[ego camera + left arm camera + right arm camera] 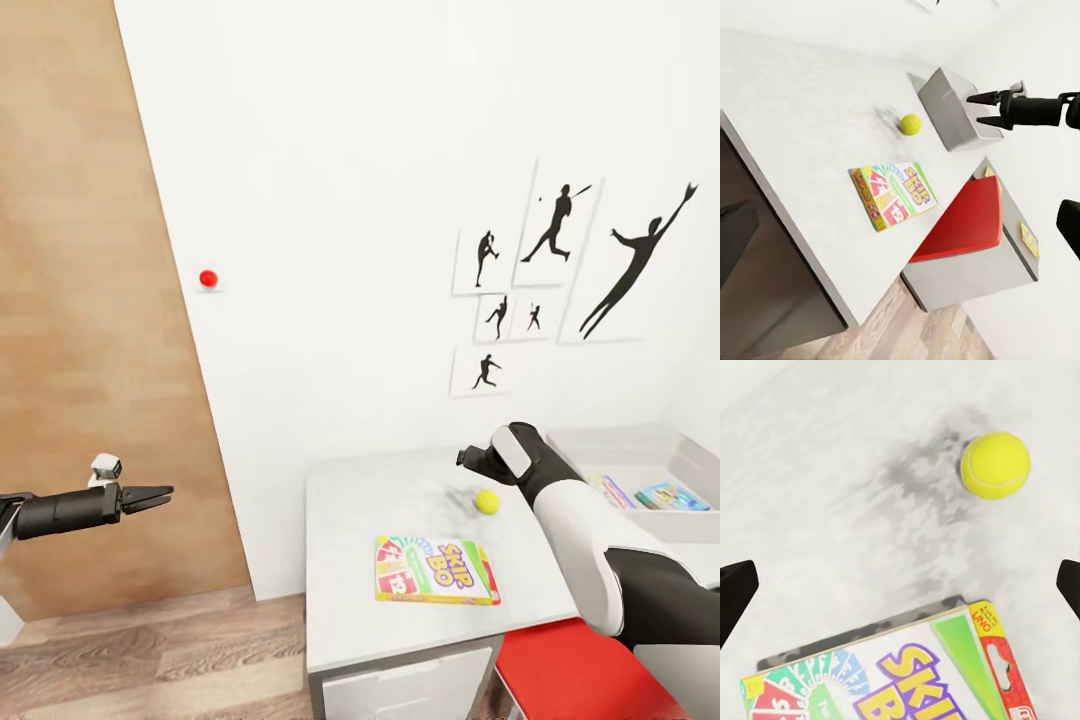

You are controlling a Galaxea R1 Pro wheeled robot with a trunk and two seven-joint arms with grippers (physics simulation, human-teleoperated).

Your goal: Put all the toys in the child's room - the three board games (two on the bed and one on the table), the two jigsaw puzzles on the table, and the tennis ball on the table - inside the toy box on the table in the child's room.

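A: Eyes on the tennis ball (487, 501) — small, yellow-green, with a pale seam curling across it in the right wrist view (995, 465). It sits on the white table (350, 590), right of centre in the head view, a smudgy grey shadow beside it.

B: And just below it in that frame, the Skip-Bo board game (436, 571): a flat printed box, red and green on white, purple-and-yellow lettering, with a red edge strip on its right.

A: Which way does it lie?

B: Flat, lid up, long axis running left to right across the head view, nearly square to the table's front edge. Ball and box are near each other, not touching.

A: Right gripper (470, 457)?

B: It hangs over the table just up and left of the ball. In the right wrist view its two dark fingertips (735, 592) sit at opposite edges of the frame — spread wide, holding nothing.

A: The left gripper (160, 493)?

B: Out at mid-left over the wood-plank floor (130, 650), fingers parted, empty.

A: The toy box (690, 455)?

B: Far right, light grey, sloping sides, a teal-blue game box (668, 495) inside.

A: The room?

B: White wall, black silhouette pictures (555, 235), a red dot (208, 278) on the wall, red chair seat (580, 670) at lower right.
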